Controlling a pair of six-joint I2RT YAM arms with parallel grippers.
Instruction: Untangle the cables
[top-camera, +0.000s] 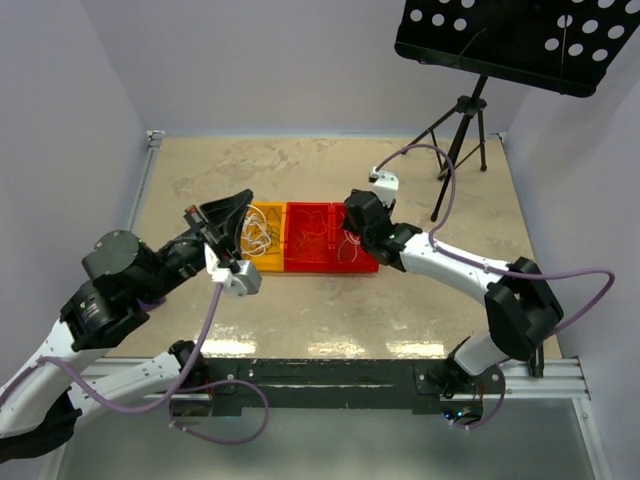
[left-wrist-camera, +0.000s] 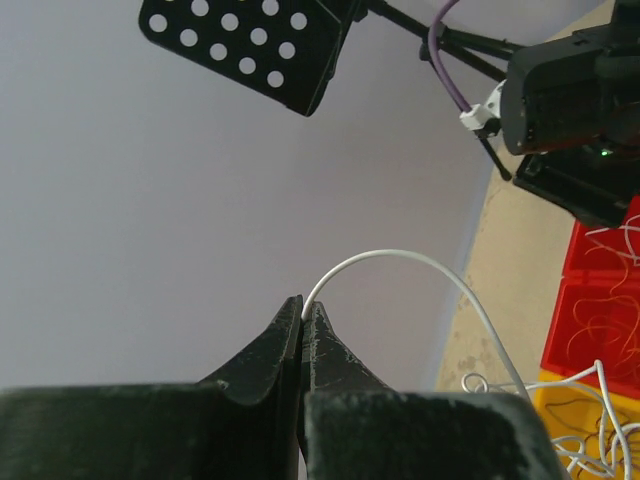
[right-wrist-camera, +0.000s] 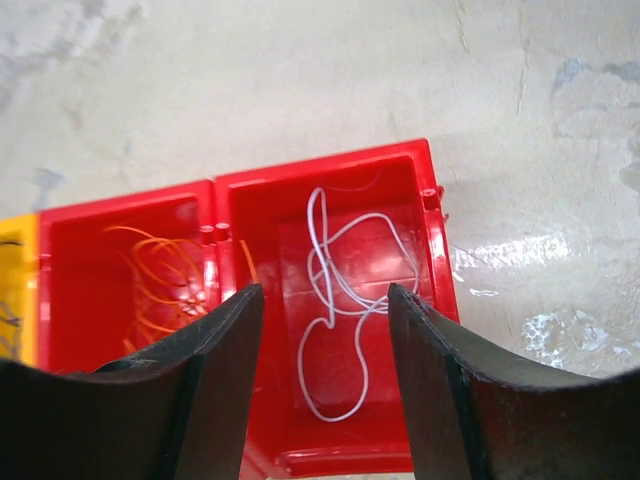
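- Closest to the left wrist camera, the left gripper (left-wrist-camera: 303, 310) is closed tight, its two dark fingers pinching the end of a white cable (left-wrist-camera: 400, 258).
- From the pinch that cable arcs up and to the right, then drops toward the yellow bin (left-wrist-camera: 550, 405) at the lower right corner of that view.
- Only the right wrist view looks straight down into the right red bin (right-wrist-camera: 432, 230). A second white cable (right-wrist-camera: 318, 225) lies there in loose loops on the floor.
- The right gripper (right-wrist-camera: 322, 290) hangs over that bin with its fingers spread apart, nothing between them.
- The same view shows the middle red bin (right-wrist-camera: 120, 205) with orange cables (right-wrist-camera: 165, 275) curled inside.
- Only the top view shows the whole layout: three bins side by side in a row on the table (top-camera: 400, 180), yellow on the left. The left gripper is raised above the yellow bin's end.
- A tangle of white cables (top-camera: 257, 236) sits in the yellow bin.
- From above, the held cable is too thin to trace from the fingers down to the tangle.
- Both wrist views cut the yellow bin off at the frame edge.
- A black music stand (top-camera: 510, 40) stands at the far right corner.
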